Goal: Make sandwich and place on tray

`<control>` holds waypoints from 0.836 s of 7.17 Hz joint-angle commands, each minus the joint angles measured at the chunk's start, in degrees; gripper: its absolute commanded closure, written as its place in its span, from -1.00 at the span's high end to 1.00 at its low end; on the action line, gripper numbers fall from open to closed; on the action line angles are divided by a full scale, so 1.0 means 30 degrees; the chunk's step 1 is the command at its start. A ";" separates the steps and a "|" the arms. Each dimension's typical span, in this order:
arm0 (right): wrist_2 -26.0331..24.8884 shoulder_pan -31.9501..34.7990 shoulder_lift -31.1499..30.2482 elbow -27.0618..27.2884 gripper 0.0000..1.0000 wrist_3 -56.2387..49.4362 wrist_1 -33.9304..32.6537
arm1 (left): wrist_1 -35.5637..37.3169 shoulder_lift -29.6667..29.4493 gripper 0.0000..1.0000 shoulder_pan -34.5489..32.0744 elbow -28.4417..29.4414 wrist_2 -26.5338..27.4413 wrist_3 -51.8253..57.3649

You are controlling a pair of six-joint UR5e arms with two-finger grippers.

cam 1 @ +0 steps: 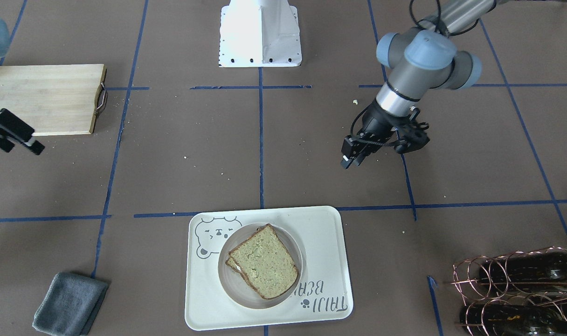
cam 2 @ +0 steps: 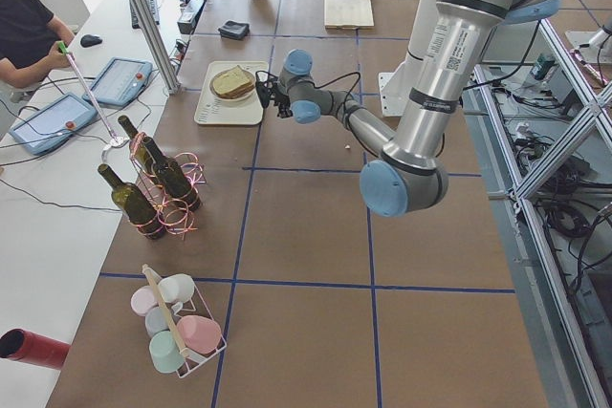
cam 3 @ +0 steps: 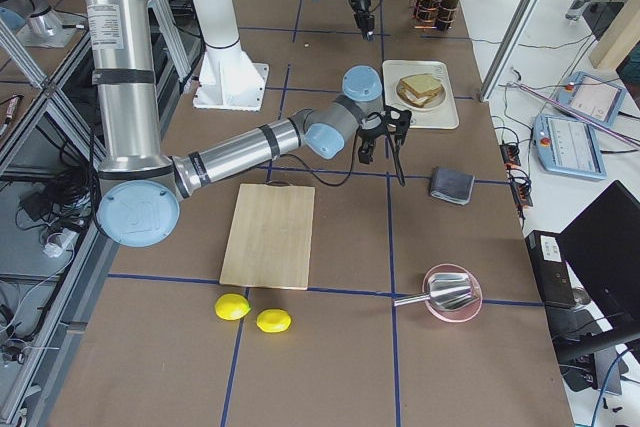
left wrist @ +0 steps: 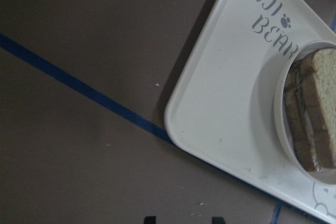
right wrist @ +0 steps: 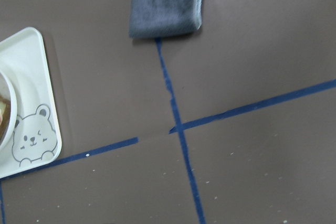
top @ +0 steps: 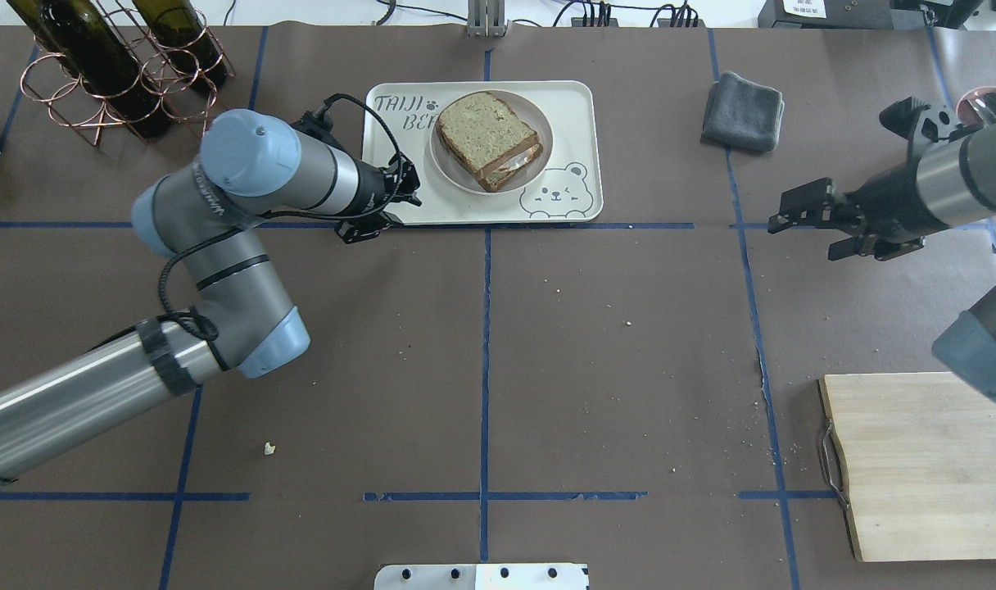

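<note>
The sandwich (cam 1: 264, 261), two speckled bread slices with white egg showing at the edge, lies on a small round white plate (cam 1: 232, 289). The plate stands on the white bear tray (cam 1: 321, 233). The overhead view shows the sandwich (top: 488, 135) and tray (top: 563, 106) at the table's far middle. My left gripper (top: 387, 209) is open and empty, hovering just off the tray's near-left corner. The left wrist view shows the tray (left wrist: 226, 108) and sandwich (left wrist: 315, 114). My right gripper (top: 803, 237) is open and empty, well to the right of the tray.
A wooden cutting board (top: 924, 467) lies near right. A folded grey cloth (top: 744, 111) lies right of the tray. A copper rack of wine bottles (top: 113, 65) stands far left. Two lemons (cam 3: 250, 312) and a pink bowl (cam 3: 450, 292) lie further right than the board.
</note>
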 commanded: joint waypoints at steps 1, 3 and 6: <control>0.0506 0.3245 -0.0534 -0.0266 1.00 -0.9823 -0.4986 | -0.0070 0.5623 0.09 -0.3601 -0.2228 -0.2933 1.0897; -0.0077 0.5592 0.0338 -0.0354 1.00 -1.9363 -1.2281 | 0.0278 0.8588 0.15 -0.9136 -0.1878 -0.5022 2.0812; -0.0730 0.6714 0.0493 -0.1580 1.00 -2.3822 -1.5704 | 1.0602 0.6944 0.16 -1.7140 -0.0411 -0.6846 3.3357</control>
